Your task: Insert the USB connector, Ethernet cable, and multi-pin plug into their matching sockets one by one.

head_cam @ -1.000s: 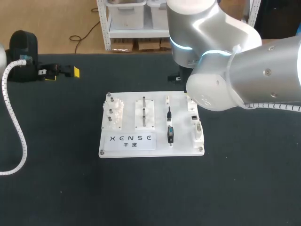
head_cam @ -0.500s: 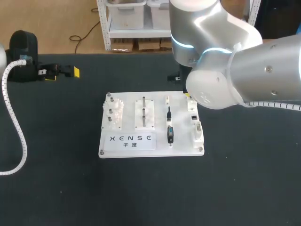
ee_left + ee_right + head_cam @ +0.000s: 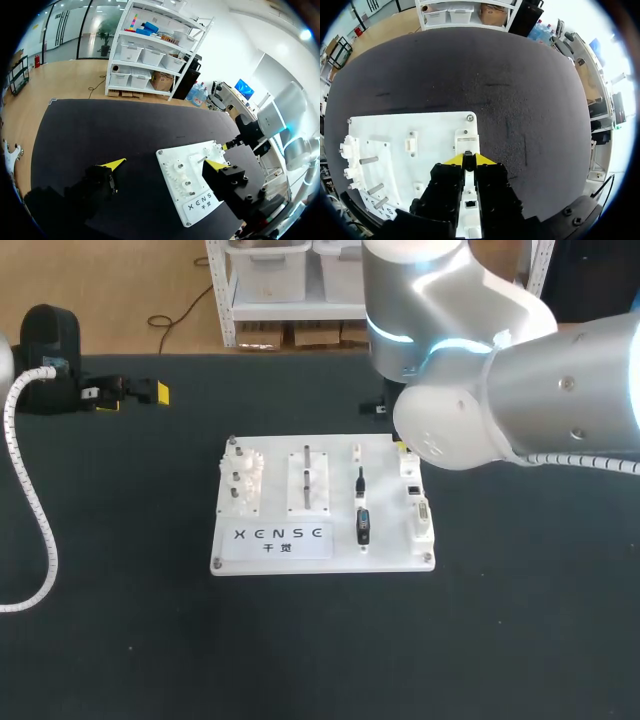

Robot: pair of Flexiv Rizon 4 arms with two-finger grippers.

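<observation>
Pinching what looks like the USB connector (image 3: 468, 155) (small, light, rigid; best held by its body) in the right gripper (image 3: 468, 160), near the socket block (image 3: 467, 138) on the white board (image 3: 420, 131), with the left gripper (image 3: 165, 164) gaping empty.

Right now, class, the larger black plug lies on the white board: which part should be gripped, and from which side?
Probably its two long sides, across the narrow width, coming straight down from above. The black plug lies flat, lengthwise on the white board. The left end effector is open; the right end effector pinches a small black connector.
</observation>
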